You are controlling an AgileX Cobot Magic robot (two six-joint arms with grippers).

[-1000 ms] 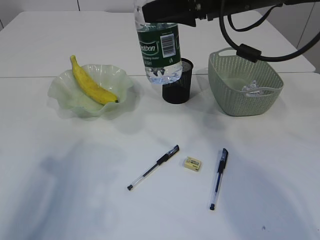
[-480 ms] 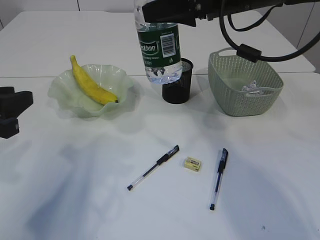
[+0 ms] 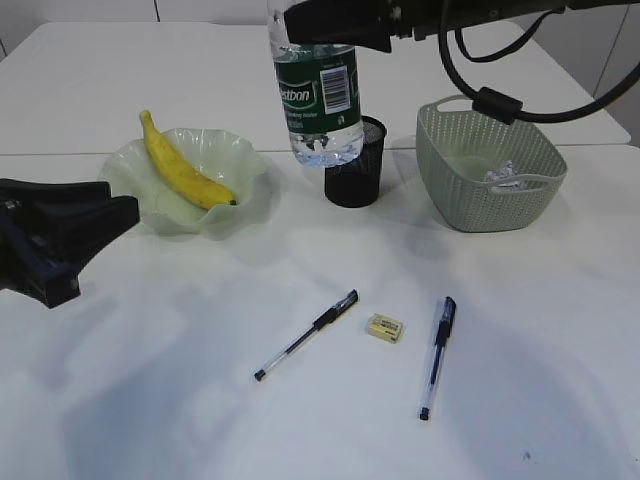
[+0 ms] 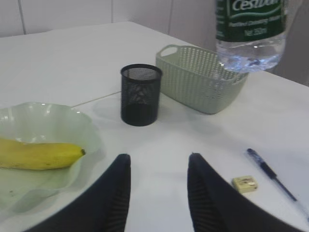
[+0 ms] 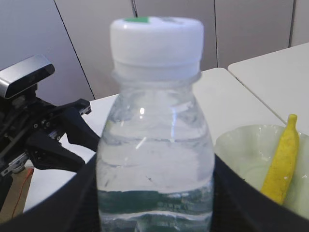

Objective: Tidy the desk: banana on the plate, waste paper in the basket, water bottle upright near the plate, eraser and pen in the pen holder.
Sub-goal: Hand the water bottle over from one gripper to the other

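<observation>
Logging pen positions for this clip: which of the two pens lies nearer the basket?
The right-hand pen, lying almost straight toward the camera to the right of the eraser. The other pen lies slanted, left of the eraser, farther from the basket.

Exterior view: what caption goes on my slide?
Right end effector holds the water bottle above the pen holder; banana on plate.

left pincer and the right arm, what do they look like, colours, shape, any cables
The left pincer is matt black with two broad, curved, tapering fingers. The right arm is also black and boxy, with thick black cables looping beneath it. No markings or lettering show on either.
</observation>
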